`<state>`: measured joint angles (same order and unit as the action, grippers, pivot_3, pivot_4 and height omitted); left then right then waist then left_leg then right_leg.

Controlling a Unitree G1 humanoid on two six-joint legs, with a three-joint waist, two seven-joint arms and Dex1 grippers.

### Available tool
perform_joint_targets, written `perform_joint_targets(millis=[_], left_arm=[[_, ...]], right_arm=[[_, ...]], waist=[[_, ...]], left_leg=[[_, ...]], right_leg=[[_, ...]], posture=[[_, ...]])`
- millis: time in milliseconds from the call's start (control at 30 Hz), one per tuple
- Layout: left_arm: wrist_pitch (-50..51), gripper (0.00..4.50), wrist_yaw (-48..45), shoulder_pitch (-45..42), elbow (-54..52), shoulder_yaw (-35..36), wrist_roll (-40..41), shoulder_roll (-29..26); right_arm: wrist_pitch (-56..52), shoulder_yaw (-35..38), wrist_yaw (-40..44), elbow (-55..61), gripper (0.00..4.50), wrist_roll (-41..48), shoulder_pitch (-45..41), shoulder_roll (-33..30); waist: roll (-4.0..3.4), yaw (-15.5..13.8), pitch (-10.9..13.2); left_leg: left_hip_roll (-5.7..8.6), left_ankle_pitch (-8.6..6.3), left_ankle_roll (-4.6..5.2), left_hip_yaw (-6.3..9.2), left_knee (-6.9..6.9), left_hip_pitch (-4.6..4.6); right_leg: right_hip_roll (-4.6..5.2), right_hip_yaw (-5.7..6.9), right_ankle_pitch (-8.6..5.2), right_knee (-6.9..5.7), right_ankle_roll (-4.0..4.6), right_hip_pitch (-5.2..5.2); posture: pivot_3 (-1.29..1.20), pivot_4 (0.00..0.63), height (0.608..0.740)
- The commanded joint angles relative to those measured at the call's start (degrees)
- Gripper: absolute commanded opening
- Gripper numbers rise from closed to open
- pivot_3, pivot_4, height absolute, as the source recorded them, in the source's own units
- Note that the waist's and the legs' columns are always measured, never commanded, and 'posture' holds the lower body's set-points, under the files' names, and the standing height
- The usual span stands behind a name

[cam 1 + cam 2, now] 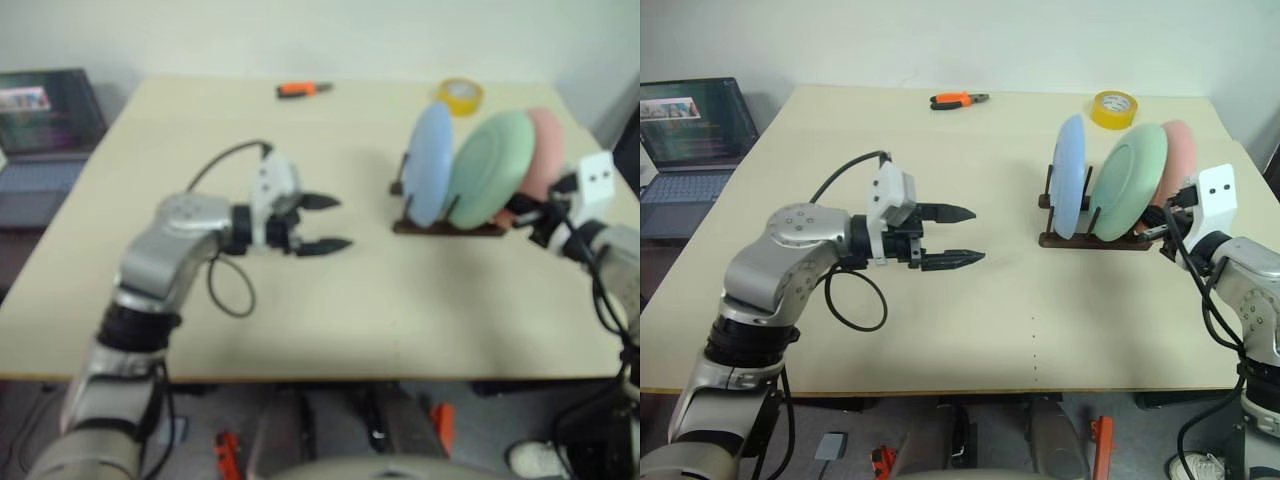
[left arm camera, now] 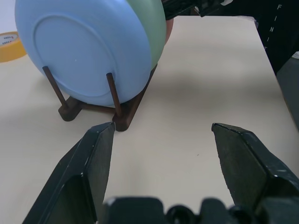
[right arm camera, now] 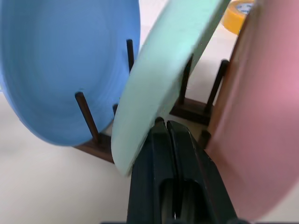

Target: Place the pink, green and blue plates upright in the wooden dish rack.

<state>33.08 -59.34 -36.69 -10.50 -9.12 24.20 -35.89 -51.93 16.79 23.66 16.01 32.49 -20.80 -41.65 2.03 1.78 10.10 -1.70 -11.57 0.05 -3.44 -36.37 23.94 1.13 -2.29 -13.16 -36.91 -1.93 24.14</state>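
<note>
The blue plate [image 1: 1070,175], green plate [image 1: 1127,180] and pink plate [image 1: 1180,160] all stand on edge in the wooden dish rack [image 1: 1090,240] at the right of the table; the green one leans toward the pink one. My right gripper [image 3: 164,125] is shut with nothing between its fingers. It points into the gap between the green plate [image 3: 163,70] and pink plate [image 3: 266,116], with its tips at the green plate's lower rim. Left of the rack and well apart from it, my left gripper [image 1: 978,235] hangs open and empty, pointing toward the blue plate [image 2: 88,46].
A yellow tape roll [image 1: 1113,108] lies behind the rack. Orange-handled pliers [image 1: 958,100] rest near the table's far edge. A laptop [image 1: 690,130] stands off the table's left side. Bare tabletop [image 1: 1020,320] spreads in front of the rack.
</note>
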Motion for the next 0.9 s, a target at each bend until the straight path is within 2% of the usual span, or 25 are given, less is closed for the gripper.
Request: perform_joint_targets(millis=[33,367,533,700,767,900], left_arm=[[-0.4,3.65,0.3,-0.4,-1.9,0.7,-0.1,-0.1],[-0.3,3.65,0.7,0.0,-2.4,0.8,-0.2,0.0],[-0.2,3.65,0.8,0.2,-2.6,1.0,-0.3,-0.4],[-0.8,3.65,0.4,0.3,-1.9,1.8,-0.7,-1.8],[-1.0,3.65,0.2,0.4,-1.6,2.6,-0.9,-3.1],[-1.4,3.65,0.0,0.7,-1.1,4.0,-0.9,-5.1]], right_arm=[[1.2,0.3,0.2,0.9,0.03,-0.6,-1.9,-0.1],[2.4,-1.7,1.2,-0.8,0.03,-2.2,-5.8,0.0],[2.4,-0.6,3.7,-0.9,0.03,-2.3,-5.4,-2.5],[1.4,2.8,11.0,1.4,0.03,0.6,-3.5,-9.1],[4.1,8.2,20.7,2.2,0.03,1.7,1.7,-15.6],[8.6,16.6,33.3,-3.9,0.03,1.9,10.0,-21.7]], waist=[[0.00,0.0,0.0],[0.00,0.0,0.0],[0.00,0.0,0.0],[0.00,-0.1,0.0],[-0.01,-0.2,0.0],[0.00,-0.3,0.0]], left_leg=[[0.00,0.00,0.00,0.01,0.00,0.01],[0.00,0.00,0.00,0.00,0.00,-0.01],[-0.01,0.00,0.00,0.02,0.00,-0.01],[0.00,0.00,0.00,0.00,0.00,0.00],[0.00,0.00,0.00,0.02,0.01,0.02],[0.00,0.00,0.00,0.05,0.09,-0.01]], right_leg=[[0.00,0.01,0.01,0.00,-0.02,0.00],[0.00,0.01,0.01,-0.01,-0.01,0.00],[0.00,0.02,0.02,-0.02,-0.02,0.00],[0.01,0.02,0.01,0.00,-0.02,0.00],[0.01,0.03,0.01,0.00,-0.02,0.01],[0.02,0.09,-0.05,0.03,-0.03,-0.01]], posture=[[0.00,0.150,0.740],[0.00,0.150,0.740],[0.00,0.150,0.740],[0.00,0.150,0.740],[0.00,0.150,0.740],[0.00,0.150,0.740]])
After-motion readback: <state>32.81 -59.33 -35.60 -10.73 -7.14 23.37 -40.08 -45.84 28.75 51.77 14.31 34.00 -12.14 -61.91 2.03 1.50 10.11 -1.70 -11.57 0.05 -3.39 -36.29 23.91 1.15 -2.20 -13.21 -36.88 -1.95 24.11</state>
